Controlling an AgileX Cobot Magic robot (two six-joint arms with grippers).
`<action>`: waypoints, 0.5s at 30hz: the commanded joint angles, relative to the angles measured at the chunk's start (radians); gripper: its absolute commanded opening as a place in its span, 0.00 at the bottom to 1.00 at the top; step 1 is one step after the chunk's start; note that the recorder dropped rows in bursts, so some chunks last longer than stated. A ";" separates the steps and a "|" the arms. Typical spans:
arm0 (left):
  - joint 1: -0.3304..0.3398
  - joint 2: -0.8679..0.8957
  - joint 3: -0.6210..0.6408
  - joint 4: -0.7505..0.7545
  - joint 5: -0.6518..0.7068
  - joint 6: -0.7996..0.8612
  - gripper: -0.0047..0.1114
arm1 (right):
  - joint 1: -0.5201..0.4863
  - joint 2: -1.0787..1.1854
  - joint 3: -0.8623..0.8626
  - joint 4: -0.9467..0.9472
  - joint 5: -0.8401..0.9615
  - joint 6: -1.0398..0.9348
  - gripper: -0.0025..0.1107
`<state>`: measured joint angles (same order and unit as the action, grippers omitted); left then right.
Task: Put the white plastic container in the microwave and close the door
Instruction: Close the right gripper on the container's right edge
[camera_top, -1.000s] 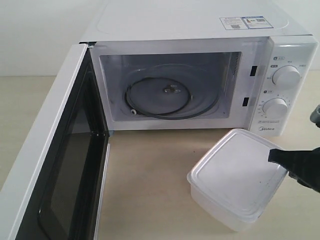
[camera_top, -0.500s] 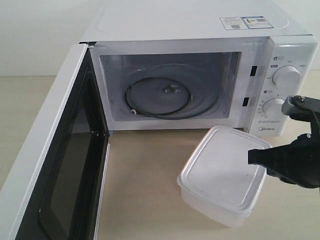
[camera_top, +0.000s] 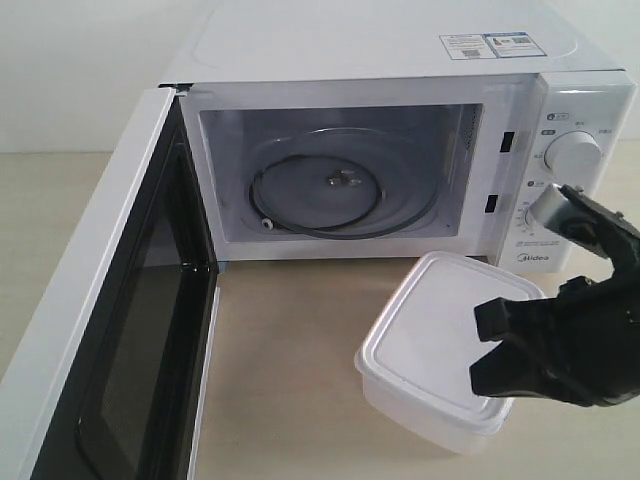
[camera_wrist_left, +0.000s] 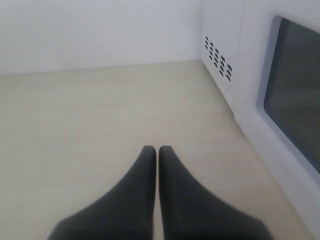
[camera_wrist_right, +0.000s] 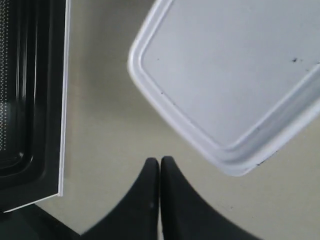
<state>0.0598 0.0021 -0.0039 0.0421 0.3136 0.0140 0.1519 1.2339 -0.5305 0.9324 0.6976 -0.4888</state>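
right pincer (camera_wrist_right: 159, 161): shut, empty | white plastic container (camera_top: 435, 340): before microwave (camera_top: 380, 50) dials, skewed to its front, just beside pincer | nearer arm: right | door (camera_top: 110, 330): open

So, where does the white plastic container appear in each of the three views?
Exterior view: the white plastic container is at the lower right, on the table in front of the microwave, partly hidden by the right gripper.
Left wrist view: not in it.
Right wrist view: it lies just beyond the shut right gripper, cut off by the frame.
Shared landmark: the open door, in all three views.
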 joint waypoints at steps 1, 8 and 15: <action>0.004 -0.002 0.004 -0.009 0.001 0.003 0.07 | -0.157 0.005 0.024 0.015 0.079 -0.108 0.02; 0.004 -0.002 0.004 -0.009 0.001 0.003 0.07 | -0.298 0.057 0.062 0.231 0.160 -0.333 0.02; 0.004 -0.002 0.004 -0.009 0.001 0.003 0.07 | -0.322 0.187 0.100 0.347 0.079 -0.500 0.07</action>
<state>0.0598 0.0021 -0.0039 0.0421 0.3136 0.0140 -0.1628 1.3747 -0.4386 1.2473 0.8124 -0.9173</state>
